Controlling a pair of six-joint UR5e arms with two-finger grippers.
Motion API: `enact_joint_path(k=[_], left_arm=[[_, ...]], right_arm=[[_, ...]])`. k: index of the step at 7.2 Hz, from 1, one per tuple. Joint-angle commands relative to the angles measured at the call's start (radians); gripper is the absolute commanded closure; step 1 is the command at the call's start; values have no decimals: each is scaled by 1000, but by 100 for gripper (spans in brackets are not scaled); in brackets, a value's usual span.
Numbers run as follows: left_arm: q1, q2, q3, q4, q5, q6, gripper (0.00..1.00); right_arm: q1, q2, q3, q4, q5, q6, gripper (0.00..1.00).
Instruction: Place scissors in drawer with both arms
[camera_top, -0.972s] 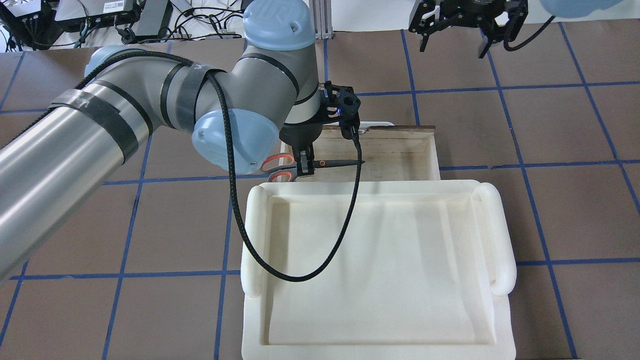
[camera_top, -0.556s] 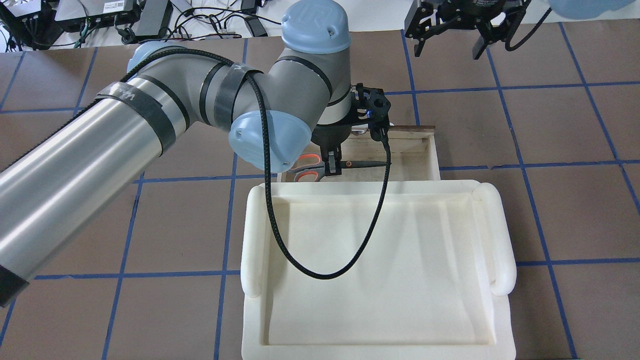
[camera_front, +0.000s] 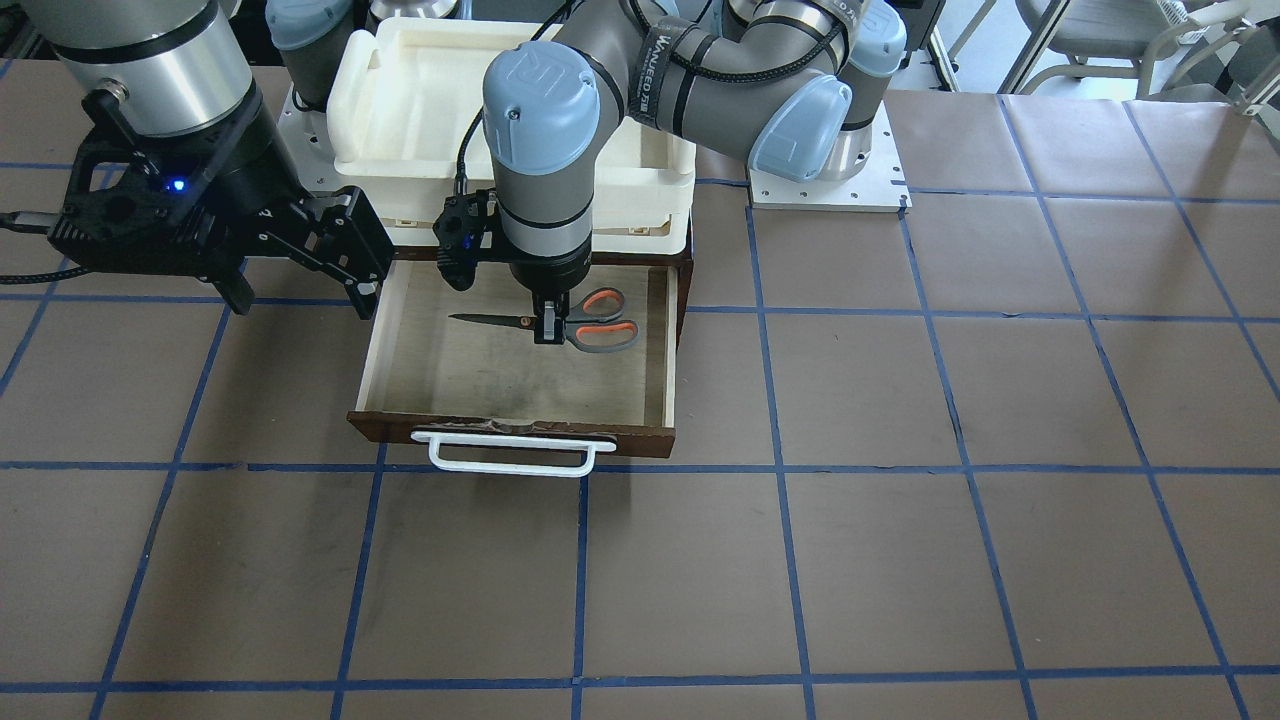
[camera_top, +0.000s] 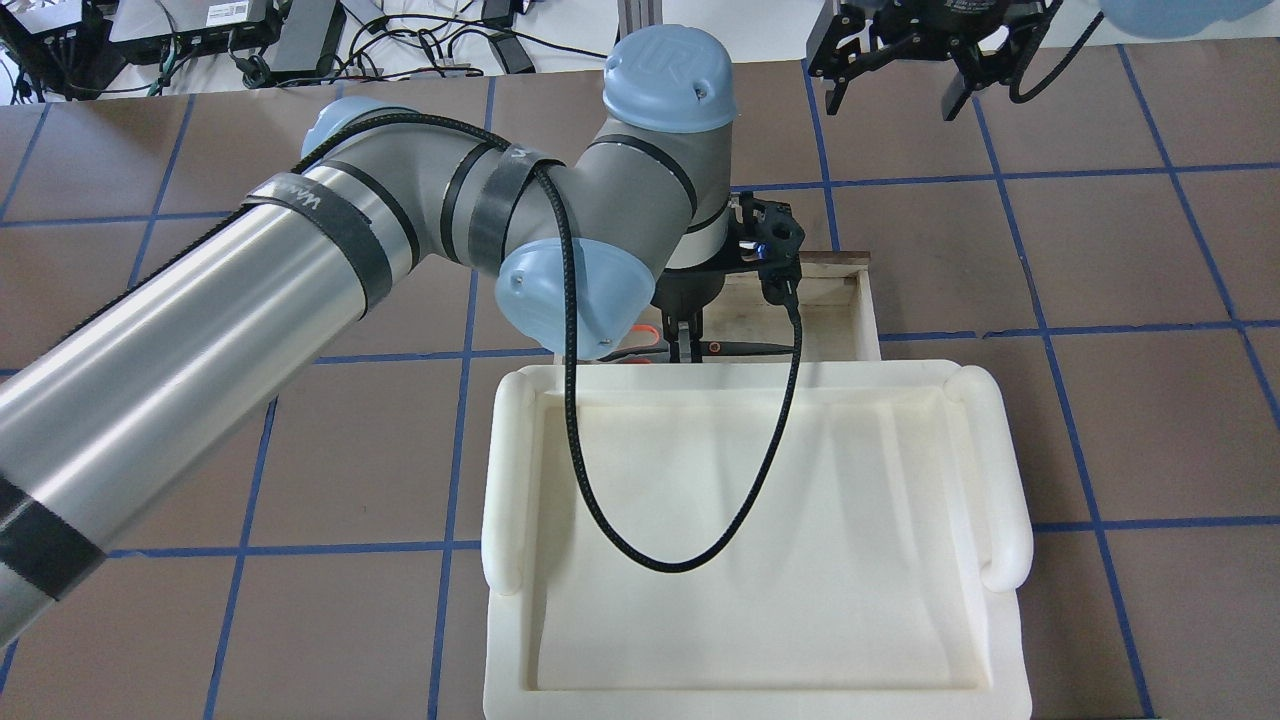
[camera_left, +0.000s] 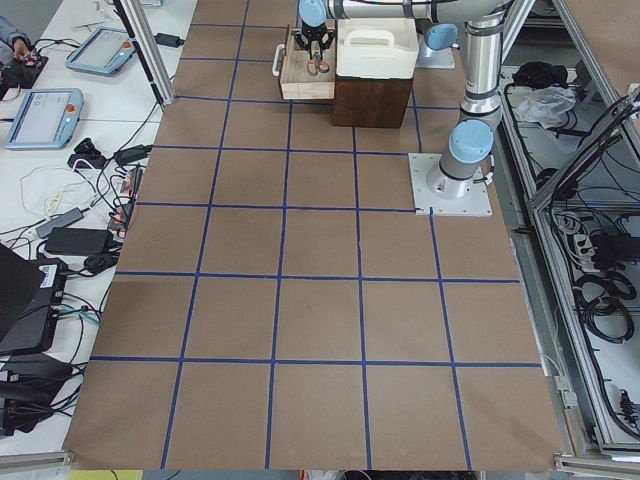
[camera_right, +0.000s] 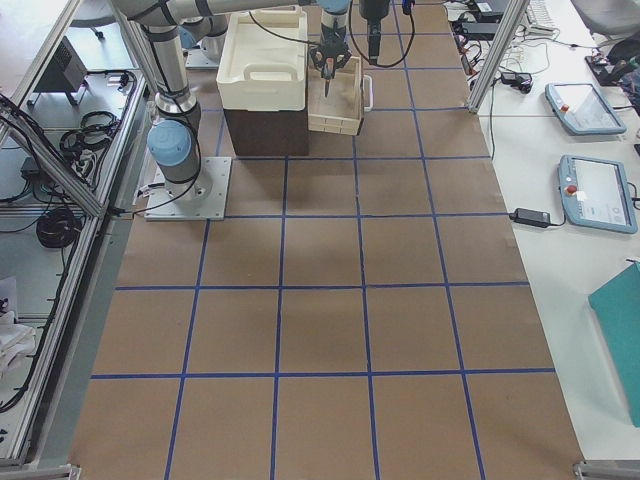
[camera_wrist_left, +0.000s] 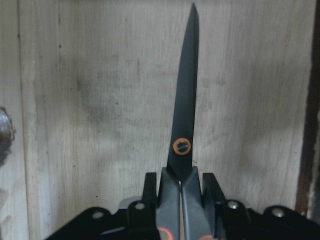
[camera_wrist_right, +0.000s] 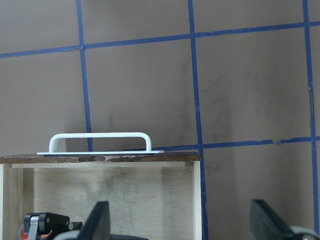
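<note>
Looking in from the operators' side of the counter (camera_front: 900, 450): meeting first the white bar handle (camera_front: 512, 455), sticking out from the dark front of the drawer (camera_front: 520, 385). Standing pulled open, showing pale plywood inside.

Reaching down into it with the left tool (camera_front: 549, 328), pointing straight down. Pressing its fingers (camera_wrist_left: 150, 190) in from both sides on the scissors (camera_front: 490, 319), just behind the orange pivot ring (camera_wrist_left: 182, 146), where the grey handle shanks begin. Holding them level, blades shut together and pointing toward the robot's right. Turning the orange-lined loops toward its left, near the drawer's side wall there. Lying within the half of the drawer farther from the handle. Touching the plywood or hanging just above it: not telling from these views.

Hanging near the drawer's other side wall with the right tool (camera_front: 300, 295), raised above the counter. Spreading its fingers wide and gripping nothing, its wrist camera looking down on the handle and the drawer's front part.

Ending at the white foam tray (camera_front: 640, 190), lying on top of the dark cabinet (camera_left: 370, 100) behind the drawer.
</note>
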Motion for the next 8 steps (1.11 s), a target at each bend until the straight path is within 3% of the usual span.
enact_joint_path(k=[1,8], left_arm=[[-5,-5,-14,-2,2,19,100],[-5,-23,-23,4,0,56,100]], right_arm=[[-1,-1,-2,39,0,-3,0],[2,-24,14,164,-14,6,0]])
